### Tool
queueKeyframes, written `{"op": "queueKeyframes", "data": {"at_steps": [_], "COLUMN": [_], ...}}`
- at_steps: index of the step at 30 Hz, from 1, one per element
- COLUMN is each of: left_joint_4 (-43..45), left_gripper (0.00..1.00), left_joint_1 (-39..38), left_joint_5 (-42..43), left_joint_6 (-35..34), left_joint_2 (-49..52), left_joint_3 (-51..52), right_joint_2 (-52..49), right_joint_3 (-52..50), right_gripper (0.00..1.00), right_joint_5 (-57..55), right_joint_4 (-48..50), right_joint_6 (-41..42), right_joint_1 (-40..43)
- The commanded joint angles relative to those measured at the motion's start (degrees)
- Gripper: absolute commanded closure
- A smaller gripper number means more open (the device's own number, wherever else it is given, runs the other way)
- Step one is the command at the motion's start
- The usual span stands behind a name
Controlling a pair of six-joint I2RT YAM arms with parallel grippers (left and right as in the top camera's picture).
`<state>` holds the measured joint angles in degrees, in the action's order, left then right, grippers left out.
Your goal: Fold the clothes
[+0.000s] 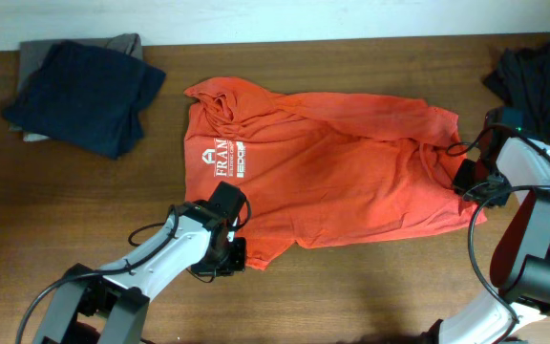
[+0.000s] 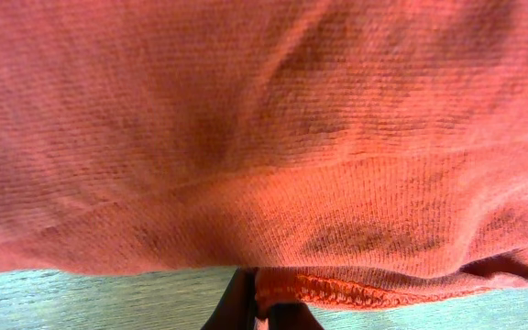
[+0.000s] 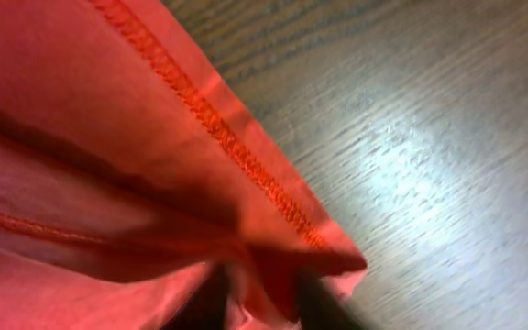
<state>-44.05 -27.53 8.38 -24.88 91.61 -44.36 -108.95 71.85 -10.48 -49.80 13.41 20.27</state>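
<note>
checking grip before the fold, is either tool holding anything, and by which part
Only the left holds the red-orange cotton T-shirt: left tool pinches a stitched hem on its near edge, right tool is still closing on a hemmed corner.

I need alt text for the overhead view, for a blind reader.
An orange T-shirt lies wrinkled on a table, the left gripper at its near edge and the right gripper at its right end. Dark clothes sit far left, more dark cloth far right.

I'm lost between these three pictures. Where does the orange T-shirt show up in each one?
Overhead: T-shirt spread across the middle, reaching right.
Left wrist: fills nearly the whole frame, hem at the bottom.
Right wrist: left side, stitched hem running diagonally.
Shared landmark: the wooden table under it.
</note>
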Motion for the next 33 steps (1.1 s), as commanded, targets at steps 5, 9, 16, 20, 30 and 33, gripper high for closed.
{"op": "queueKeyframes", "data": {"at_steps": [5,9,16,20,30,33], "left_joint_4": [-2.49,-10.32,-26.21,-30.71,-37.38,-37.64], "left_gripper": [0.99,0.99,0.99,0.99,0.99,0.99], "left_joint_1": [-0.22,-0.22,-0.17,-0.15,-0.17,-0.17], "left_joint_5": [0.63,-1.81,-8.28,-9.92,-9.88,-9.9], "left_joint_6": [0.85,1.75,0.04,0.04,-0.42,-0.39], "left_joint_2": [2.49,0.98,-5.46,-8.31,-9.6,-9.6], "left_joint_3": [0.26,-4.48,-15.17,-18.91,-19.61,-19.61], "right_joint_2": [-0.26,0.42,2.58,2.62,2.62,2.62], "right_joint_3": [-0.15,0.74,5.35,6.93,6.93,6.93], "right_gripper": [0.96,0.96,0.96,0.96,0.96,0.96], "right_joint_5": [-0.48,-3.89,-5.77,-3.39,-1.81,-3.1], "right_joint_4": [-0.68,-2.62,-8.44,-10.01,-12.81,-15.5], "right_joint_6": [0.44,5.2,9.9,10.05,13.68,16.33], "right_joint_1": [0.11,0.2,3.87,7.15,9.14,9.62]}}
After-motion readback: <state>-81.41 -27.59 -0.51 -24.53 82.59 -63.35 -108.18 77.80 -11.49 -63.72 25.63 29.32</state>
